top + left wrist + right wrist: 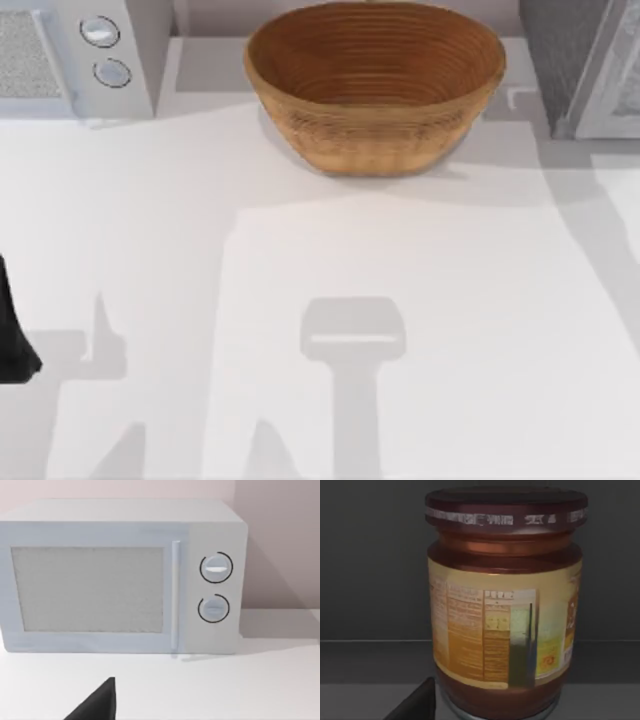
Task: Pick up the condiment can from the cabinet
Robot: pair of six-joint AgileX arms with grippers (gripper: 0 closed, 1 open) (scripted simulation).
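The condiment can (505, 605) stands upright very close in the right wrist view. It has a maroon lid, a reddish-brown body and a tan label. It sits on a shelf inside the dark cabinet (370, 580). A dark part of my right gripper (415, 705) shows just beside the can's base. In the top view the cabinet (580, 60) stands at the table's far right corner. My left arm (12, 335) is parked at the table's left edge, and a dark tip of its gripper (97, 702) points toward the microwave.
A large woven brown basket (375, 85) sits at the back middle of the white table (400, 260). A white microwave (90, 55) with two dials stands at the back left, its door (90, 590) closed.
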